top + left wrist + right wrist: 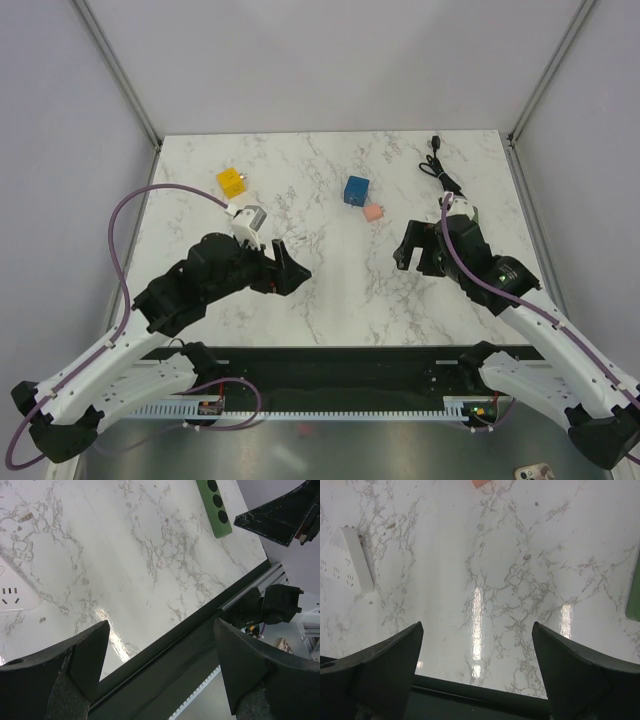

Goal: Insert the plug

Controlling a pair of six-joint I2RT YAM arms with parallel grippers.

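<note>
Step in hand, by my reading: the approach, nothing grasped yet. Black plug (436,165) with its cord lay on the worktop (330,290) beyond and to the right of the blue cube (356,189), toward the far right corner, apart from both arms. Right claw (404,246) hovered nearer than the cube and to its right, jaws wide and empty, only bare marble between them. Left claw (288,266) hung nearer than the cube and to its left, jaws also wide with nothing between them. A small pink piece (374,212) sat just beside the cube on its near right. A white socket strip (345,560) and a green strip (215,502) with dark round holes showed only in the wrist views; overhead the arms hid them, so their place against the cube could not be fixed, nor could I tell which was the target. Next move likely called for the right claw to reach out to the cube and close on its body.
</note>
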